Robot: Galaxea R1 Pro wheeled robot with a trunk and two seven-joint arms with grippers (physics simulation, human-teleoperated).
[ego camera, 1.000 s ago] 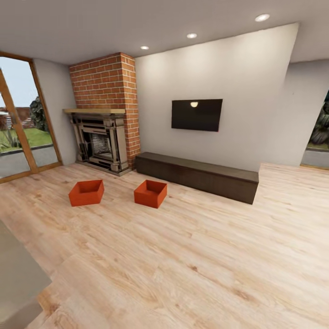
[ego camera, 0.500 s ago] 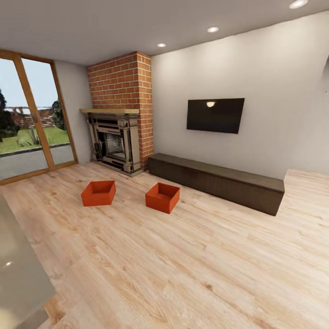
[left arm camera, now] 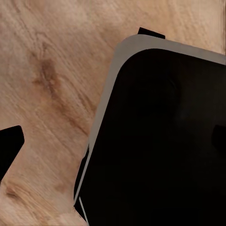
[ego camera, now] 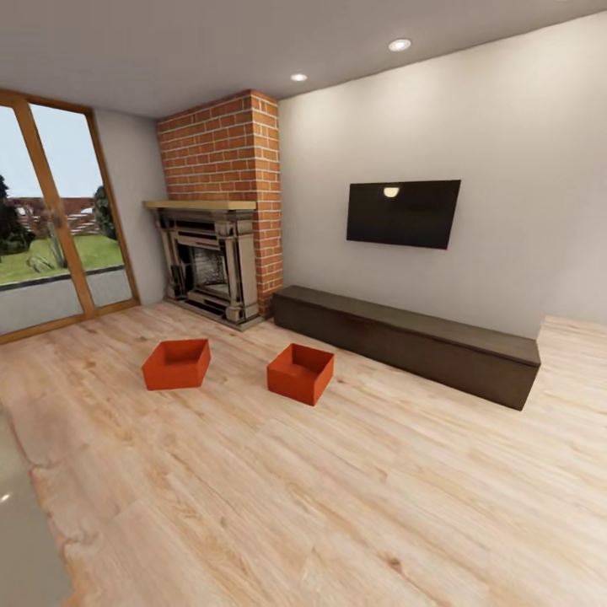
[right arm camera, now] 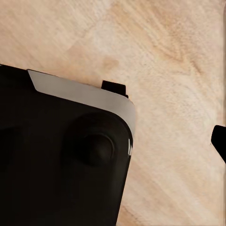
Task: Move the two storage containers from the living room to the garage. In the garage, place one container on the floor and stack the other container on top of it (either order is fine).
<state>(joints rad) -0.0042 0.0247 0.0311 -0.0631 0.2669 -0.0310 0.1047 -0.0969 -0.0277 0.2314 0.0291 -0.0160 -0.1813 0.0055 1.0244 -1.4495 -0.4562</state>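
I can read no text, label, brand or number anywhere here; the TV [ego camera: 404,213] screen is blank black apart from a lamp's reflection.

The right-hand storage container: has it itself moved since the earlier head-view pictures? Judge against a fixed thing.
No. The right-hand storage container keeps its place before the long low cabinet and beside the other container; the whole picture shifted, so the camera moved.

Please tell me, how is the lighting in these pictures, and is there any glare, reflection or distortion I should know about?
Head view: even, soft light from recessed ceiling lights; one reflects as a bright spot on the TV; the wide lens bends walls and ceiling; the two storage containers are sharp. Wrist views: wood floor evenly lit beside a dark robot body.
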